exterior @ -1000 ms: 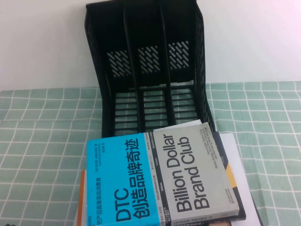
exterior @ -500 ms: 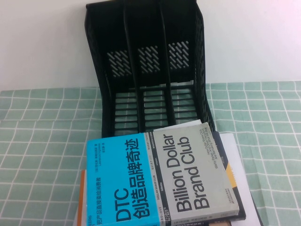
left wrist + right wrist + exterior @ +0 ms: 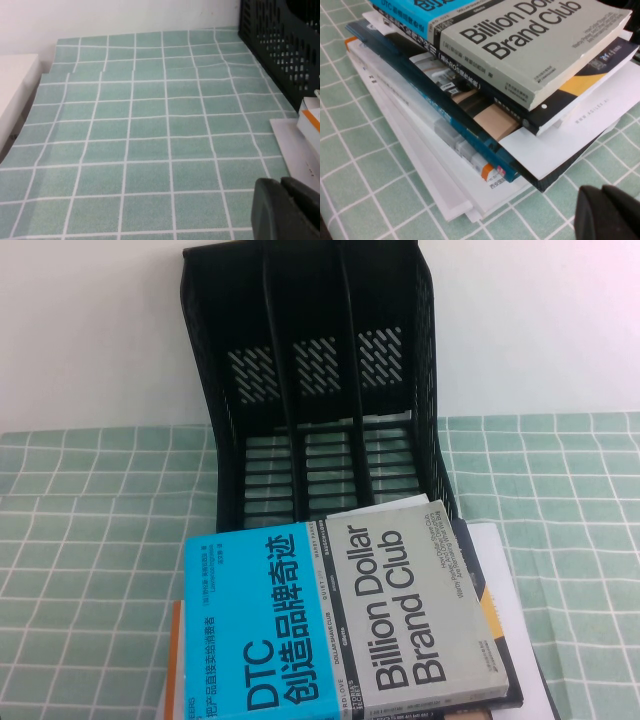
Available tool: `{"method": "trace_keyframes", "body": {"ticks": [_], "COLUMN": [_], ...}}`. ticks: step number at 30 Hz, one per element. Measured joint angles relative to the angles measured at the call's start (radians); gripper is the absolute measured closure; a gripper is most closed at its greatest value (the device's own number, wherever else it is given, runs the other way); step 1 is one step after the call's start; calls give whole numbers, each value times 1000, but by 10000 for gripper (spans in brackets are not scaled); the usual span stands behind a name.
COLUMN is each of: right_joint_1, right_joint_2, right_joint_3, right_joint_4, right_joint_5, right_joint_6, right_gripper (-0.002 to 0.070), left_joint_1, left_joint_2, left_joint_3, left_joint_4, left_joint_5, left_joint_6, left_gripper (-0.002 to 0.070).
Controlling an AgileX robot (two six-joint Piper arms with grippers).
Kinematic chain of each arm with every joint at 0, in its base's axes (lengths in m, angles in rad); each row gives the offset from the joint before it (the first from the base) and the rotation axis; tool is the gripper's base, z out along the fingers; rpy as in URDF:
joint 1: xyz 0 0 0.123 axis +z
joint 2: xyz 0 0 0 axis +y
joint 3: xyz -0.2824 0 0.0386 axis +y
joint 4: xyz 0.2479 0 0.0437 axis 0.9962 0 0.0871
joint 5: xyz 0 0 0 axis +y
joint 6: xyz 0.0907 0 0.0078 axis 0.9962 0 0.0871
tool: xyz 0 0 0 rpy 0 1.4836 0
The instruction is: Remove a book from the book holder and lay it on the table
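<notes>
The book (image 3: 340,620), half cyan and half grey with "DTC" and "Billion Dollar Brand Club" on its cover, lies flat on top of a pile in front of the book holder (image 3: 310,390). All three slots of this black rack show empty. In the right wrist view the book (image 3: 535,45) tops the pile, and my right gripper (image 3: 601,191) hangs shut and empty over the cloth beside the pile's corner. My left gripper (image 3: 281,183) is shut and empty above the green gridded table (image 3: 150,125), to the left of the pile. Neither gripper shows in the high view.
Under the book lie a dark navy book (image 3: 520,107), a teal-spined book (image 3: 445,120) and white booklets (image 3: 420,165). The pile's edge (image 3: 310,120) and the holder's side wall (image 3: 285,40) show in the left wrist view. A white wall stands behind the holder.
</notes>
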Motion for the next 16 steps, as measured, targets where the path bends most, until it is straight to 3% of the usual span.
{"method": "trace_keyframes", "body": {"ticks": [16], "right_joint_1": [0], "right_joint_2": [0], "right_joint_3": [0], "right_joint_4": [0], "right_joint_5": [0], "right_joint_6": [0], "right_gripper": [678], "left_joint_1": [-14], "left_joint_2": [0], "left_joint_3": [0], "left_joint_4": [-22], "left_joint_5": [0], "left_joint_6": [3], "left_gripper": [678]}}
